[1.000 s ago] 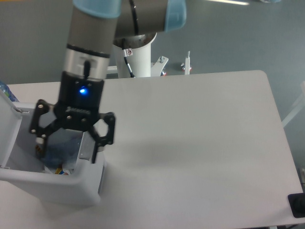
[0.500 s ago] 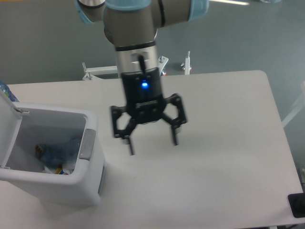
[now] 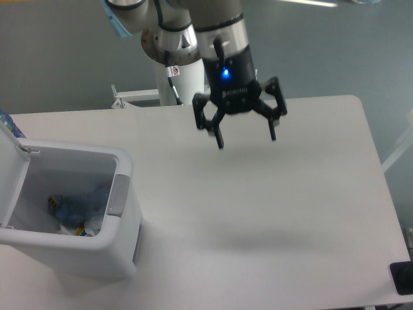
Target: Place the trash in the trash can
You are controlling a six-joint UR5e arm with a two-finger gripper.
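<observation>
Hanging over the far side of the table (image 3: 290, 213) right now, my claw (image 3: 246, 137) is spread wide with nothing between the fingers, just bare white tabletop under them. There's a blue light glowing on the wrist above the claw.

The trash can (image 3: 97, 255) sits down at about 8 o'clock from my claw, well apart from it, near the left front corner of the table. Its lid (image 3: 11, 169) is flipped up on the left side, and the grey strip (image 3: 117, 194) on the right rim faces my way.

Looking down into the can, the trash (image 3: 76, 210) is lying at the bottom: a bluish, see-through crumpled shape that I take for the bottle, plus some small bits with orange and yellow on them next to it. It's too blurry in there to pick out the carton or any label. So all the trash I can see is inside the can, not anywhere near my fingers.
</observation>
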